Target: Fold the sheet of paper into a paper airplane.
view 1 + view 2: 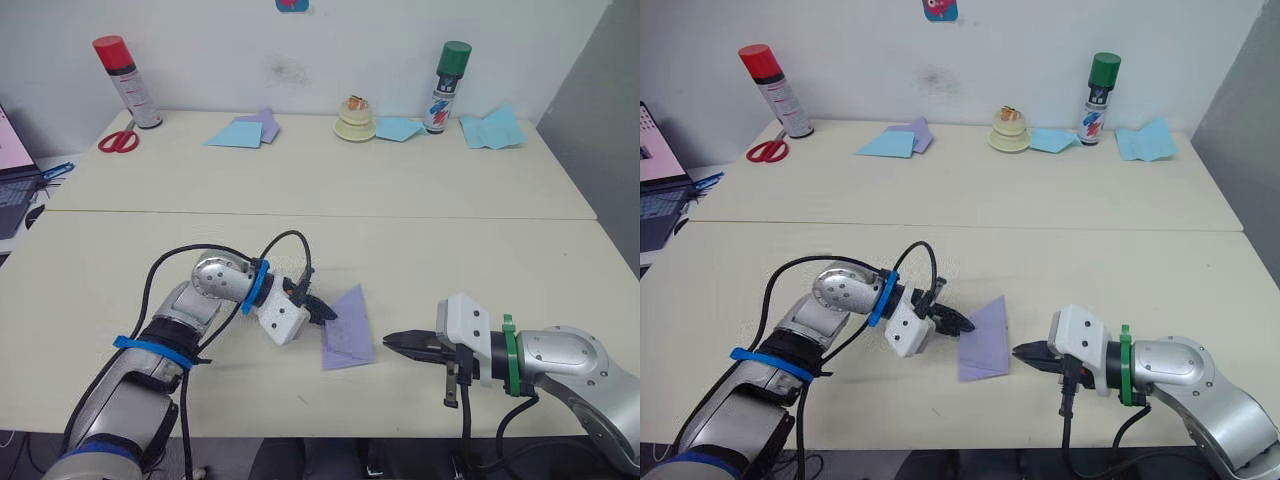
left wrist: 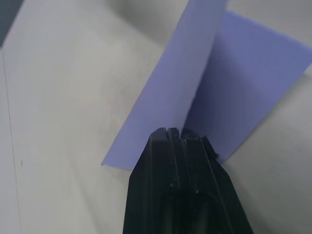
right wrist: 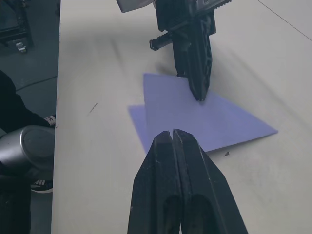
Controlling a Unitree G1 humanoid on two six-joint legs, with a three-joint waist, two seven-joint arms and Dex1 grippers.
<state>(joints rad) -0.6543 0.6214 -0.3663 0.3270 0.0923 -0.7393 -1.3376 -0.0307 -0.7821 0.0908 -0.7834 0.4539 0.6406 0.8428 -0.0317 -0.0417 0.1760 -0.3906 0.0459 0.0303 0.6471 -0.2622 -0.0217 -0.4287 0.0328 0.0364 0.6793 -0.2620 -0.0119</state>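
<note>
The sheet of paper is lying folded near the counter's front edge. The left gripper is pressing its closed jaws on it (one flap is standing up in the left wrist view). The right gripper, jaws pressed together, is hovering just beside it.

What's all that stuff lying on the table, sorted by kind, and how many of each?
Spray cans: 2, red-capped and green-capped
Scissors: 1
Light blue papers: 3
Lavender scrap: 1
Folded lavender sheet of paper: 1
Cream tape stack: 1
Total: 9
</note>
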